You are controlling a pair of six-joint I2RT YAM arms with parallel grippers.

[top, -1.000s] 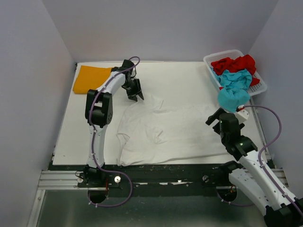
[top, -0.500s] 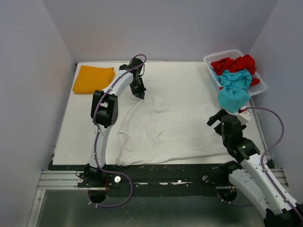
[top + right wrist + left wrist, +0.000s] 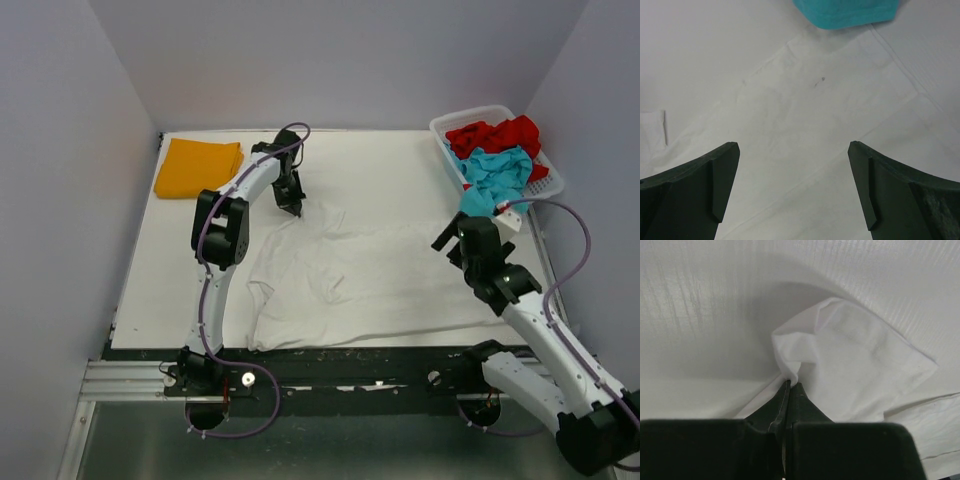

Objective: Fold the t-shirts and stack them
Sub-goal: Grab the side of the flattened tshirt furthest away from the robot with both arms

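A white t-shirt (image 3: pixel 350 270) lies spread and wrinkled on the white table. My left gripper (image 3: pixel 293 207) is shut on its far left corner; in the left wrist view (image 3: pixel 790 383) the closed tips pinch a peaked fold of the white cloth (image 3: pixel 850 365). My right gripper (image 3: pixel 452 240) is open over the shirt's right side; in the right wrist view (image 3: pixel 792 155) flat white cloth (image 3: pixel 790 115) lies between the spread jaws, apart from them. A folded orange-yellow t-shirt (image 3: pixel 197 167) lies at the far left. A teal t-shirt (image 3: pixel 495 185) and a red one (image 3: pixel 495 135) fill the basket.
The white lattice basket (image 3: pixel 446 128) stands at the far right corner, with the teal shirt hanging over its near rim and showing at the top of the right wrist view (image 3: pixel 845 12). Grey walls enclose the table on three sides.
My left gripper has come down from open above the shirt's far left corner and shut on it. My right gripper has moved forward and slightly left over the shirt's right side.
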